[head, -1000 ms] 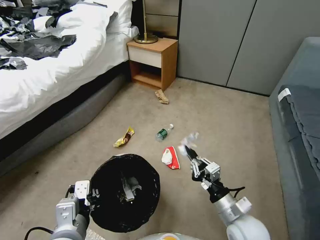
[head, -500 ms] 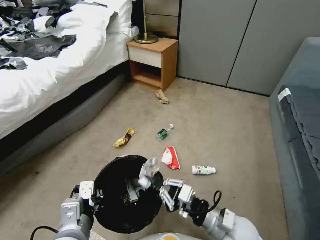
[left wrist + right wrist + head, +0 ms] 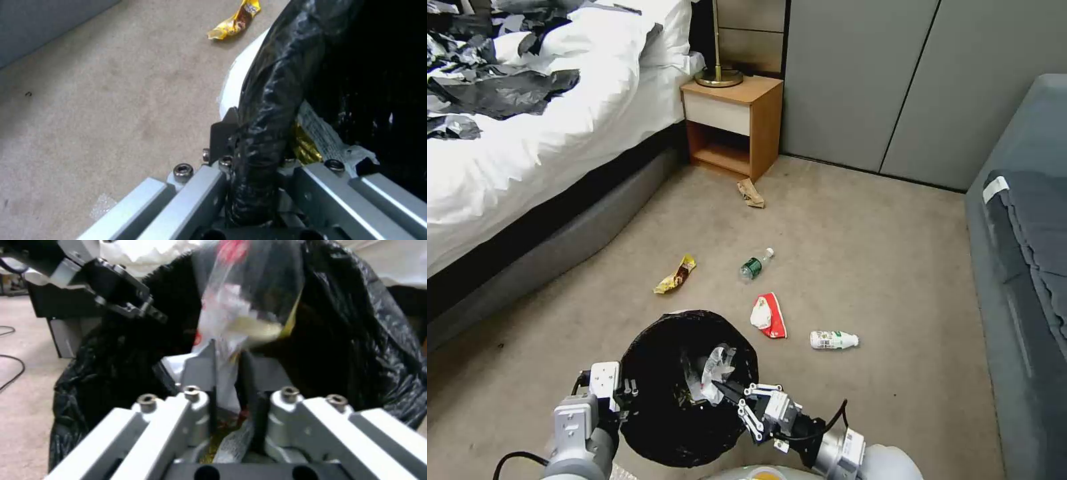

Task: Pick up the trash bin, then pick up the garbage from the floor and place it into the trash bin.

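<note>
Now the left gripper (image 3: pixel 627 393), at lower left of head view, is clamped on the rim of the trash bin (image 3: pixel 647 427); in left wrist view its fingers (image 3: pixel 222 133) pinch the black bag-wrapped rim (image 3: pixel 262 116), one inside and one outside. The bin sits low in centre of frame, held off the carpet (image 3: pixel 860 220).

Right gripper (image 3: pixel 724 388) comes in from lower right and reaches over the bin's opening. It is opening to let go of a clear plastic wrapper (image 3: pixel 718 367), w/ red print seen in right wrist view (image 3: pixel 240 320), and the wrapper hangs over the inside of the bin.

Other garbage lies on the floor above the bin in the frame: yellow snack wrapper (image 3: pixel 676 275) to upper left, green bottle (image 3: pixel 755 265) at centre, red-white packet (image 3: pixel 768 315) just beyond the rim, white bottle (image 3: pixel 834 340) to its right, brown paper bag (image 3: pixel 751 193) near the nightstand (image 3: pixel 734 123).
</note>
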